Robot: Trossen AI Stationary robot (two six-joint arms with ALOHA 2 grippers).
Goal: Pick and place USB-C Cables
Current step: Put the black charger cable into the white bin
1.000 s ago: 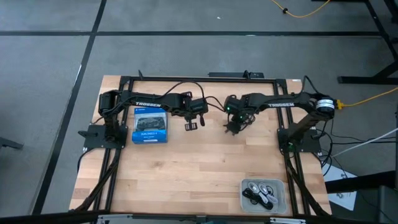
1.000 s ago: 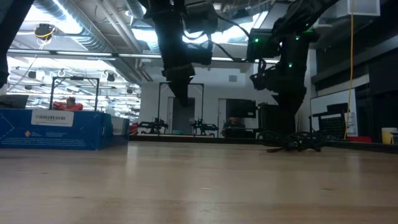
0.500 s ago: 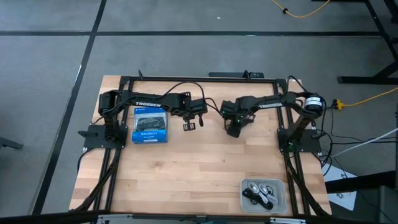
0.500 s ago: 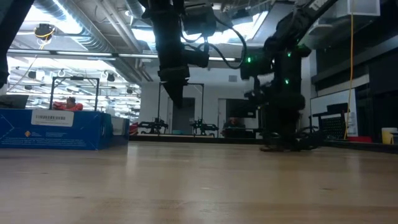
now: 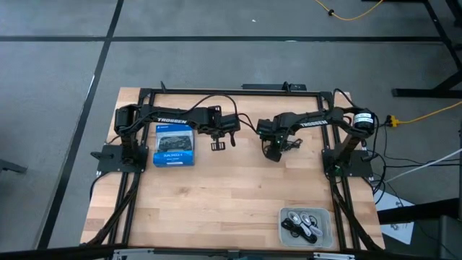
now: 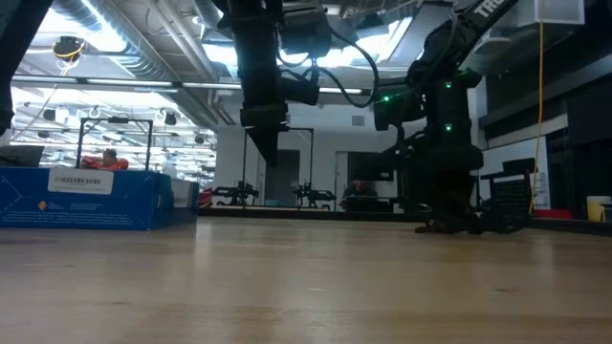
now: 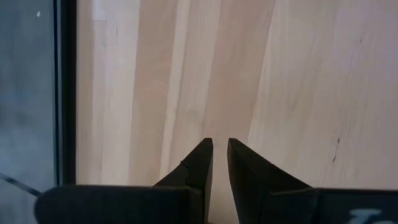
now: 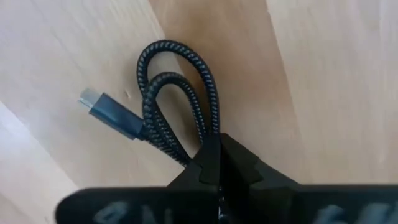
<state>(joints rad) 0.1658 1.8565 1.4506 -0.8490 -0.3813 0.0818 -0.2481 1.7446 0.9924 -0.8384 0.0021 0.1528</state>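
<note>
A black braided USB-C cable (image 8: 177, 93), folded into loops with a dark plug (image 8: 104, 109) at one end, is in my right gripper (image 8: 217, 158), which is shut on it. In the high view this gripper (image 5: 273, 153) is at the table's far middle, low over the wood. My left gripper (image 5: 219, 144) hangs slightly open and empty above the table, just right of the blue box (image 5: 174, 145). Several other coiled cables, black and pale, lie in the grey tray (image 5: 326, 214). My right gripper pinches the cable's bundled strands (image 8: 198, 144) between its two fingers, where the loops run together. The fingers come from above, pointing down. The loops and the plug stick out past the fingertips, close over the wood; I cannot tell whether they rest on it.
The blue box stands at the far left, by the left arm's base. The grey tray sits at the near right corner. A black frame (image 5: 231, 90) runs along the table's far and side edges. Bare wood stretches across the middle and near left.
My right gripper has come down onto the black cable at the far middle and shifted slightly toward the table's near edge. The cable, earlier lying spread out beside the fingers, is now gathered between them.
</note>
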